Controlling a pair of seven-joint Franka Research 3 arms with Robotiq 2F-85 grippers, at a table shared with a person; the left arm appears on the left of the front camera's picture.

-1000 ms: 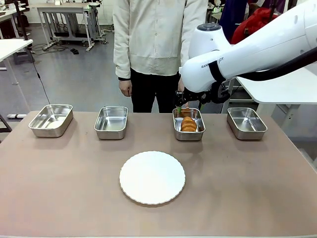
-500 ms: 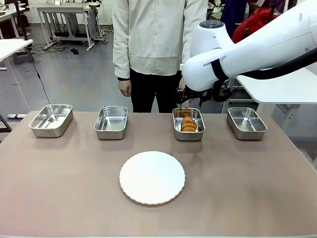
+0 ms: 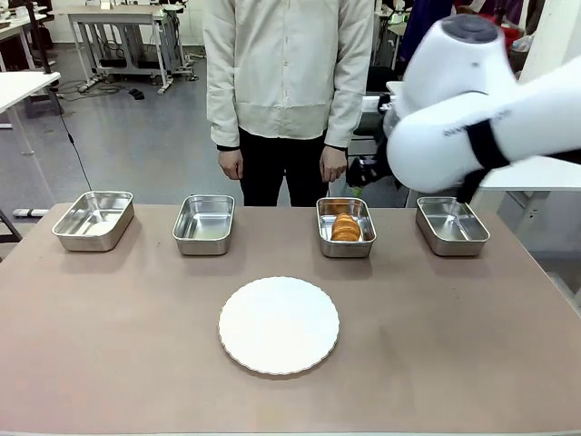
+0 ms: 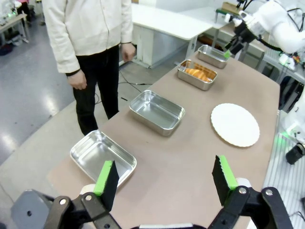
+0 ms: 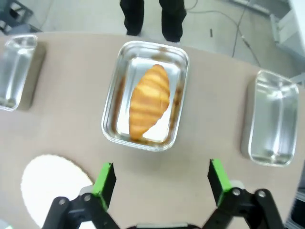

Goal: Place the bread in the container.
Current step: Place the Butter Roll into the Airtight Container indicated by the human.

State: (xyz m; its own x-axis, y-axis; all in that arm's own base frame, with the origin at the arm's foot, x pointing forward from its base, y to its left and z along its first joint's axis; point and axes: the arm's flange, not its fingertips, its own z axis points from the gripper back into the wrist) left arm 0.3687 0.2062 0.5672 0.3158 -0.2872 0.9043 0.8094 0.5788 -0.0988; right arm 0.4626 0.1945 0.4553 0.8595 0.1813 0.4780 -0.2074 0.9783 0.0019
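Brown table across the lower frame. Directly on it: four steel pans in a row across mid-frame, third from left the container; white plate at lower centre.

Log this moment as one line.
bread in third container | right tool open, above it | left tool open, idle | plate bare

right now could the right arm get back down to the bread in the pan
Probably yes. The right gripper hangs open above the container, and the bread lies uncovered inside it, with nothing between them. The person's hand hangs behind the table's far edge.
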